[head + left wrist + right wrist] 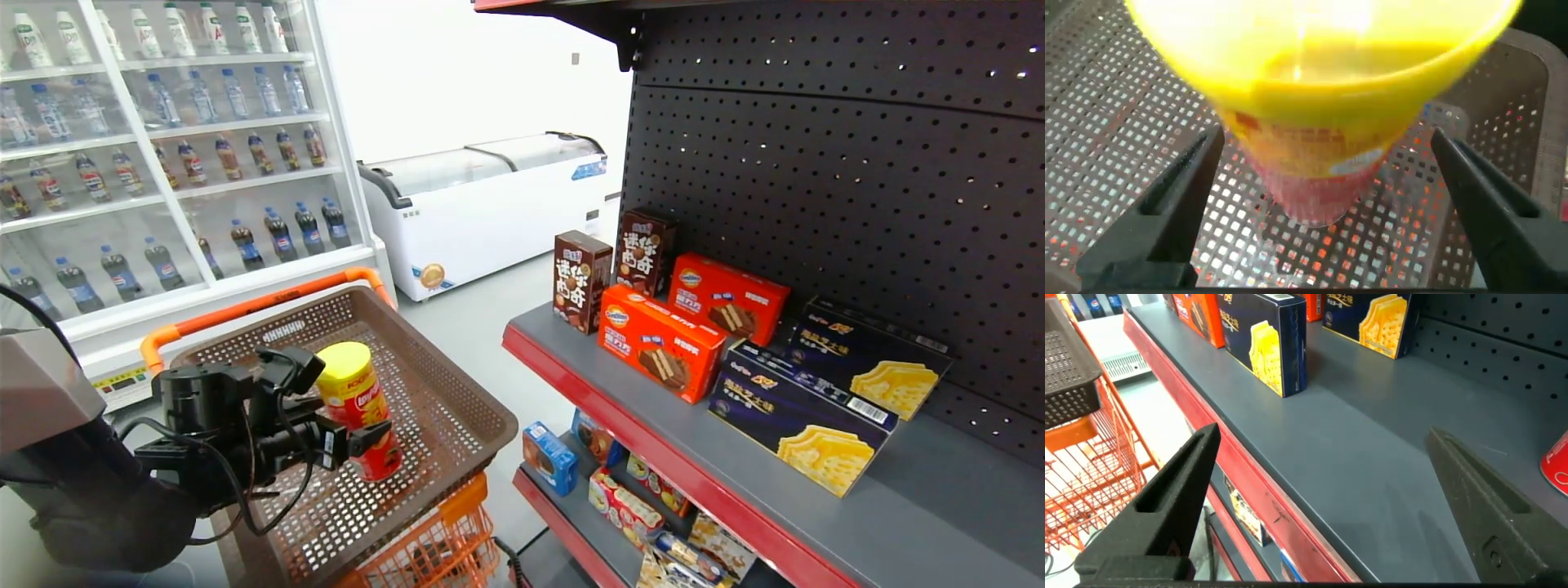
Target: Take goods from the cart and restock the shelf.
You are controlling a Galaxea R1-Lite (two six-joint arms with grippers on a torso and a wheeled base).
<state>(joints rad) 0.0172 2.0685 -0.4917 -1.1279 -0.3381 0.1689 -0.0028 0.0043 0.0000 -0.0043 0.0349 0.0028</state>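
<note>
The can stands in the cart's brown basket, its long axis close to upright and its yellow lid on top. It lies straight ahead of my left pincer, between the two fingers. That pincer is spread wide and comes at the can from the side, level with the red body below the lid. There is a gap on each side, so the fingers are around the can but not touching it, and the pincer holds nothing. As I judge it, the coming move turns on that gap. The fingers have to close square across the can's round body before any lift, because an off-centre squeeze could tip it on the mesh. My left arm is far the nearer one to the can. My right pincer hangs well apart from it, over the bare grey top of the shelf, on the near side of the dark blue boxes. It too is spread wide and holds nothing. That bare stretch looks to me the likely place for the can.
</note>
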